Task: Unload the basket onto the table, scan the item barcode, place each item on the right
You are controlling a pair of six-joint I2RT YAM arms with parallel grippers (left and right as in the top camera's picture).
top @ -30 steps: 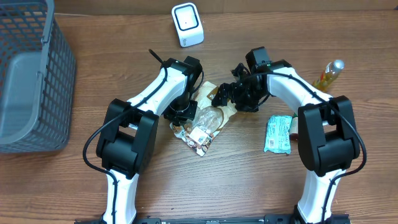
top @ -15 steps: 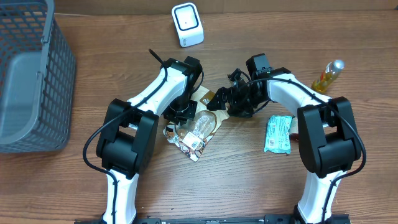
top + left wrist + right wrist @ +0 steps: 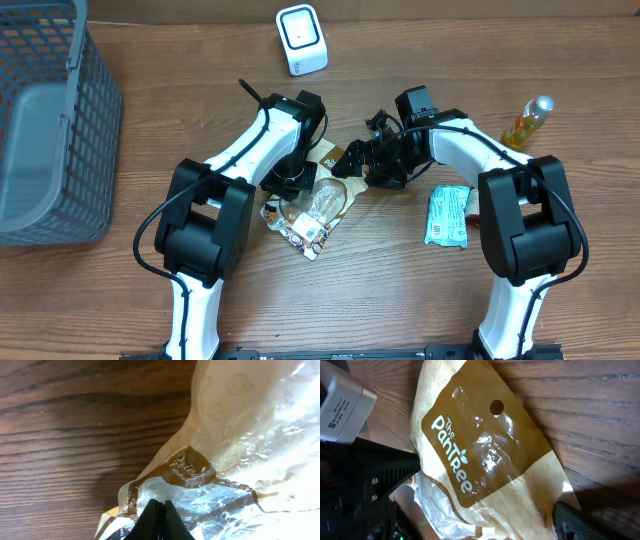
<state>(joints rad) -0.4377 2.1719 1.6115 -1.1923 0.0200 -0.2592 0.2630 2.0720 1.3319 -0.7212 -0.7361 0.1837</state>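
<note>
**Overhead view, left to right:** basket (image 3: 50,130) at the table's (image 3: 400,300) left edge. Scanner (image 3: 301,40) at the rear centre. Left gripper (image 3: 297,185) and right gripper (image 3: 350,160) meet over the bag (image 3: 322,208). The bag lies flat on the table between the two arms, in front of the scanner and well apart from it. Packet (image 3: 447,215) just beside the right arm; bottle (image 3: 528,122) at the far right.

**Left gripper:** jaws closed tip to tip, fingertips (image 3: 151,521) set against the edge of the bag's clear film. Whether any film is caught between them cannot be told.

**Right gripper:** jaws wide apart, the bag's pale edge between them. One finger (image 3: 570,522) shows at the lower right, over the bag's pale edge.

**Between views:** the overhead view hides the left fingertips under the gripper body. Only the left wrist view shows the closed tips and the brown band bordering the clear window. Only the right wrist view shows the brown header with its punched hole and the white lettering "The PanTree"
</note>
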